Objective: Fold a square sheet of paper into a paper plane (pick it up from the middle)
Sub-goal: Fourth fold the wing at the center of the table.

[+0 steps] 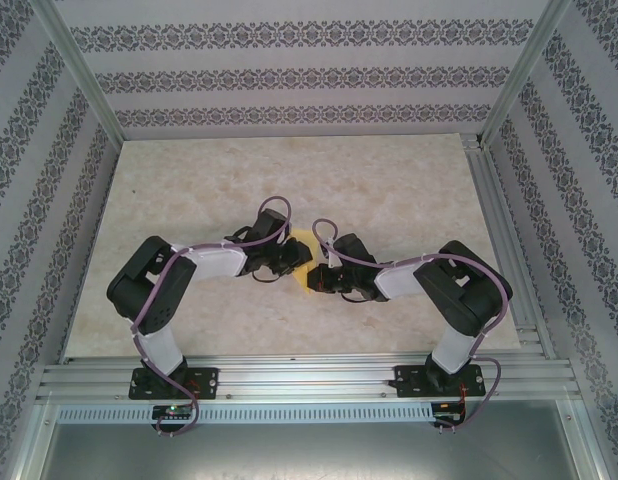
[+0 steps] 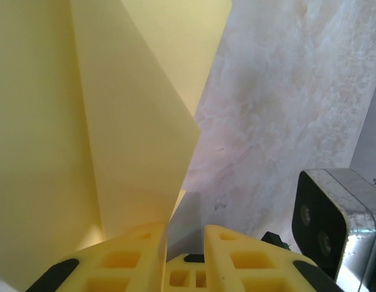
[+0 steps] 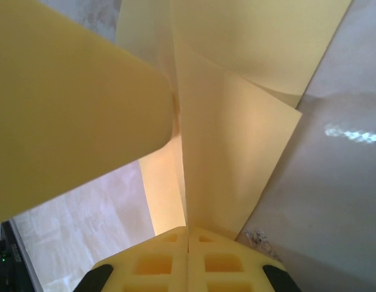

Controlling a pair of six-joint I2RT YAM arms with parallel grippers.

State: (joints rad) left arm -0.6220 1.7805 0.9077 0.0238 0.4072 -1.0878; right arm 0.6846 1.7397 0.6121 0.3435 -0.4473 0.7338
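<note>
The paper (image 1: 305, 250) is held up on edge over the middle of the table (image 1: 289, 180), between the two grippers. It is already partly folded, and the wrist views show overlapping flaps meeting along a crease, not a flat square. The right gripper (image 3: 188, 234) is closed tight on its lower edge, with the sheet nipped where the pads meet. That grip is probably what keeps the paper upright so a fold can be worked. The left gripper (image 2: 185, 234) faces it from the other side with its jaws a little apart. The paper runs down beside one finger (image 2: 115, 261) into the gap and does not look clamped, so this gripper seems placed to press or retake a flap. The blurred yellow shape (image 3: 72, 109) touching the paper is likely one of its fingers. In all there are one sheet, two arms and two grippers, and only one gripper is gripping.
</note>
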